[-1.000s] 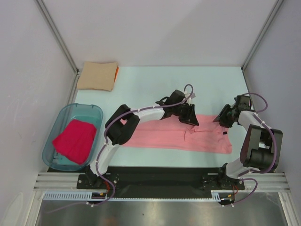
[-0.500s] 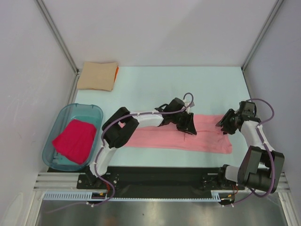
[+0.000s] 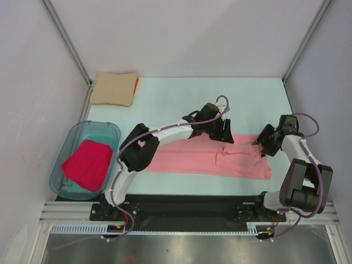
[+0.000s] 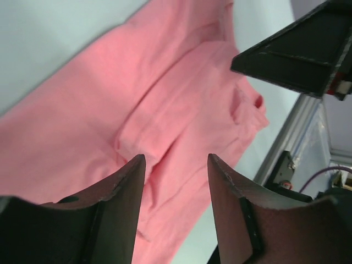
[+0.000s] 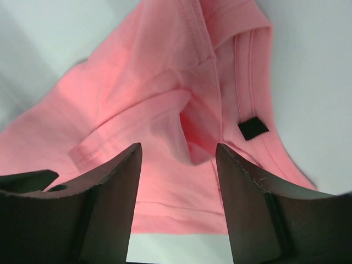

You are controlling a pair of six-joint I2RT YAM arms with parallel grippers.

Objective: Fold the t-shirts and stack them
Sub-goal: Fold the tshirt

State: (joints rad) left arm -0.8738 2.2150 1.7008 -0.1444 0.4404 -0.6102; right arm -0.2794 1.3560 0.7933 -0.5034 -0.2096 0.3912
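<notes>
**While the salmon-pink t-shirt (image 3: 209,162) lies on the bench (image 3: 181,104), both claws hang open over it**

Although both arms reach over the shirt, neither grips it. The garment lies as a long band running left to right across the near half of the bench, flat but for some soft creases. The left claw (image 3: 225,136) hangs over the band's far edge, about midway along it. In its wrist view the left claw (image 4: 175,165) has its fingers moderately apart, with pink cloth and a bit of bare bench showing beneath the gap. The right claw (image 3: 263,144) is at the band's right end. Its own camera shows the right claw (image 5: 177,154) spread likewise and holding nothing, above a folded sleeve and stitched hems. A small dark label (image 5: 253,128) sits near the edge of the cloth there.

At the far left corner of the bench, a folded tan t-shirt (image 3: 114,88) rests on an orange t-shirt (image 3: 136,83), of which only a sliver shows at the right side. A crimson-pink t-shirt (image 3: 88,163) lies crumpled inside the translucent teal tub (image 3: 57,168) at the bench's left edge.
</notes>
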